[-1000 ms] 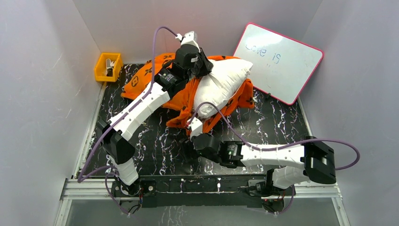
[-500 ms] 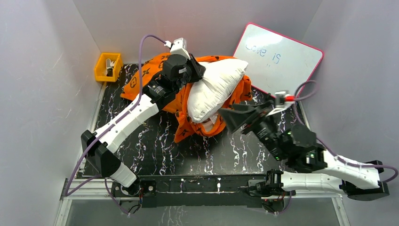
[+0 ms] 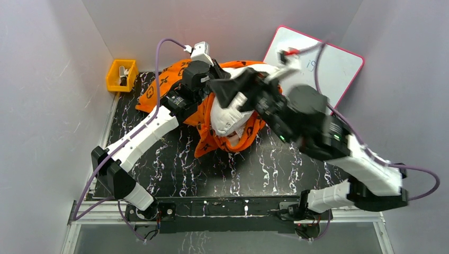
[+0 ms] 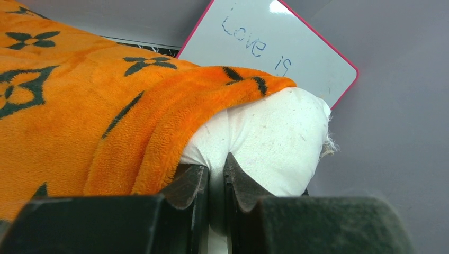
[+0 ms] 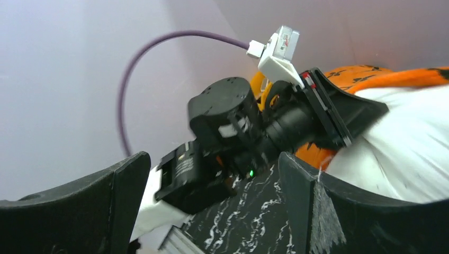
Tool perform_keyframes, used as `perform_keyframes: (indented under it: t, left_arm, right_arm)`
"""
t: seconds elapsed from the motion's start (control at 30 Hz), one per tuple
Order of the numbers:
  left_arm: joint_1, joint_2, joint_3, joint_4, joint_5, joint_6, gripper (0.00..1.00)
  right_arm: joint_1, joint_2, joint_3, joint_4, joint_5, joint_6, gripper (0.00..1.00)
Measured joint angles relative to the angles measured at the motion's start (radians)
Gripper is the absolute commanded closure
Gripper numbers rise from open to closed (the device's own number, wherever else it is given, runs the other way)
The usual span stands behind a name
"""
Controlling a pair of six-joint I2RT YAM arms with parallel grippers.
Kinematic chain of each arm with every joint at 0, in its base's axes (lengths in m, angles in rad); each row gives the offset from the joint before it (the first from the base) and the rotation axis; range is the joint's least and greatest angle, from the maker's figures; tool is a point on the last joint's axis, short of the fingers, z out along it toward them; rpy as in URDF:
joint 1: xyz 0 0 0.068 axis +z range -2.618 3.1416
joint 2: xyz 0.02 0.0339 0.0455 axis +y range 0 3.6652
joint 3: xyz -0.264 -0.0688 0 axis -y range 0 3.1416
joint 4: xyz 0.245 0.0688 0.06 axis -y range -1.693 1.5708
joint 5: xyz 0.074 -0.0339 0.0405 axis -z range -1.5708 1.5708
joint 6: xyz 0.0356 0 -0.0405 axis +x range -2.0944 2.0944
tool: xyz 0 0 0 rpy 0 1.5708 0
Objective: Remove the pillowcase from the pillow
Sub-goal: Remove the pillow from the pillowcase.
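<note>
Pinching the white pillow (image 4: 270,137) with the left gripper (image 4: 216,180), jaws nearly together. Holding the right gripper (image 5: 212,161) over it, jaws wide apart. Lying partly out of the orange pillowcase (image 4: 79,106) at the table's (image 3: 174,159) back.

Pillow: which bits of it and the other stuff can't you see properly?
- Top view: the blurred right arm covers much of the pillow and part of the whiteboard.
- Left wrist view: the pillowcase hides the pillow's left side.
- Yellow bin, top view: contents too small.
</note>
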Motion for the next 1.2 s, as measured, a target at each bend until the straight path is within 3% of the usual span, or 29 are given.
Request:
perform_keyframes:
  t: [0.03,0.1,0.23,0.3,0.37,0.5,0.67,0.8,1.03,1.2]
  left_arm:
    - [0.0,0.0,0.0,0.0,-0.003,0.0,1.0]
    - [0.0,0.0,0.0,0.002,-0.008,0.001,1.0]
    - [0.01,0.002,0.001,0.007,-0.011,0.002,1.0]
    - [0.01,0.002,0.01,0.006,-0.014,0.008,1.0]
    - [0.008,0.004,0.014,-0.003,-0.015,0.019,1.0]
    - [0.001,0.005,0.019,-0.032,-0.011,0.042,1.0]
    - [0.007,0.005,0.029,-0.022,-0.014,0.053,1.0]
    - [0.01,0.005,0.029,-0.016,-0.013,0.051,1.0]
    - [0.01,0.005,0.045,-0.031,-0.009,0.047,1.0]
    - [0.014,0.005,0.053,-0.027,0.012,0.021,1.0]
  right_arm:
    - [-0.061,0.067,0.074,-0.002,-0.109,-0.004,0.01]
    - [-0.227,0.126,0.058,0.026,-0.338,0.01,0.01]
    - [-0.782,0.12,-0.278,0.154,-0.879,0.179,0.02]
    - [-1.024,0.117,-0.463,0.247,-1.048,0.294,0.01]
    - [-1.148,0.098,-0.591,0.266,-1.122,0.354,0.02]
    - [-1.154,-0.035,-0.739,0.329,-1.233,0.41,0.02]
    - [-1.136,-0.175,-0.866,0.543,-1.291,0.458,0.01]
    - [-1.136,-0.131,-0.943,0.691,-1.289,0.508,0.01]
    - [-1.136,-0.023,-0.983,0.779,-1.278,0.547,0.02]
    - [-1.129,0.001,-0.984,0.929,-1.243,0.573,0.01]
